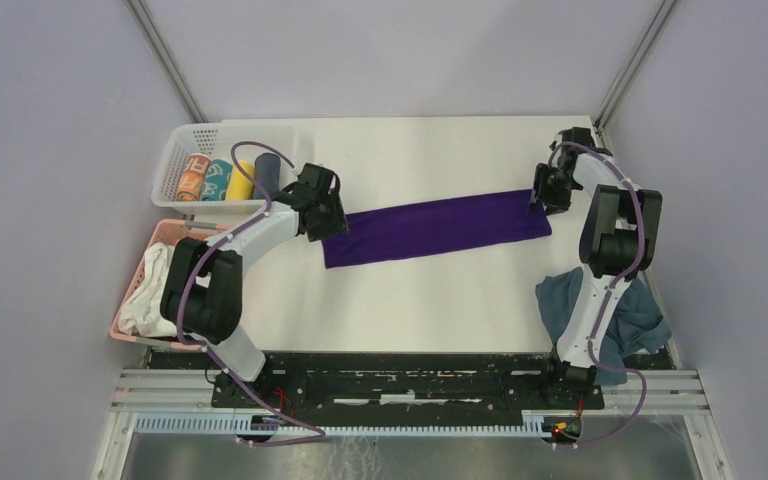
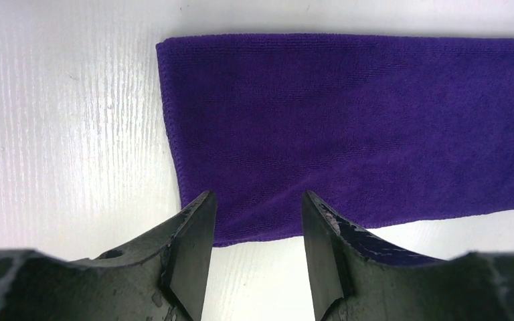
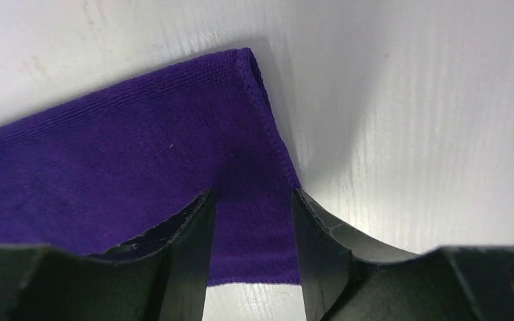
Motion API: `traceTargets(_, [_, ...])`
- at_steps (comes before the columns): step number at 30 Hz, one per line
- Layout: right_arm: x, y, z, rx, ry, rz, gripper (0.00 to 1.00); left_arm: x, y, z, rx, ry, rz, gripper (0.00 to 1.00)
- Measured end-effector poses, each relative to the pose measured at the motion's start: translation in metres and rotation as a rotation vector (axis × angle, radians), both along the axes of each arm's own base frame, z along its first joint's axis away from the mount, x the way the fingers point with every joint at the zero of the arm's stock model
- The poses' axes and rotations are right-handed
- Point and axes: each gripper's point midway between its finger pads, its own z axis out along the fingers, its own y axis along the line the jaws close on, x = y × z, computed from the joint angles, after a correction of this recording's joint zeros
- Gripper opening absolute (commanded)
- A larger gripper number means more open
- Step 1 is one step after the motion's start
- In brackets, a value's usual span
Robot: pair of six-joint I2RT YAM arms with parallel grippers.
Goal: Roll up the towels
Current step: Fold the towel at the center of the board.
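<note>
1. Inside a booth of plain pale walls [image 1: 380, 50]: white surface [image 1: 440, 310], with both arms bolted at its near edge.
2. Purple towel [image 1: 440, 228] lies mid-surface as a long flat strip running left to right, unrolled.
3. Grey towel [image 1: 558, 300] sits crumpled at the near right, at the right arm's base and partly hidden by it.
4. Left hand [image 2: 258, 221]: fingers spread over the strip's left end, nothing pinched. Cannot tell if the tips touch the cloth.
5. Right hand [image 3: 251, 221]: fingers spread over the strip's right end, nothing pinched.
</note>
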Motion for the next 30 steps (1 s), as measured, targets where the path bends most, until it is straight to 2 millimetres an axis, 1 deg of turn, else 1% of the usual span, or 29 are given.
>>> traceTargets(2, [-0.003,0.001,-0.01,-0.019,0.034,0.015,0.54,-0.001,0.002,-0.001,0.008,0.003,0.003,0.58])
traceTargets(5, [0.001,0.0,-0.008,-0.051,0.038,0.03,0.54,-0.001,0.004,0.0,0.018,0.0,0.01,0.59])
traceTargets(7, [0.001,-0.001,-0.012,-0.072,0.054,0.039,0.54,-0.005,0.006,0.001,0.022,0.001,0.011,0.61])
traceTargets(11, [0.0,0.002,-0.013,-0.111,0.071,0.062,0.54,-0.016,0.014,0.013,0.037,-0.015,0.017,0.63])
traceTargets(14, [0.0,0.002,-0.013,-0.143,0.077,0.076,0.54,-0.018,0.018,0.03,0.04,-0.053,0.011,0.65])
traceTargets(22, [-0.004,-0.001,-0.011,-0.182,0.095,0.117,0.54,-0.027,0.035,0.076,0.09,-0.17,-0.021,0.76])
traceTargets(26, [-0.007,-0.003,-0.003,-0.195,0.112,0.161,0.54,-0.031,0.048,0.096,0.14,-0.231,-0.03,0.83])
traceTargets(30, [0.0,-0.005,0.007,-0.212,0.094,0.202,0.54,-0.033,0.061,0.116,0.188,-0.307,-0.029,0.88])
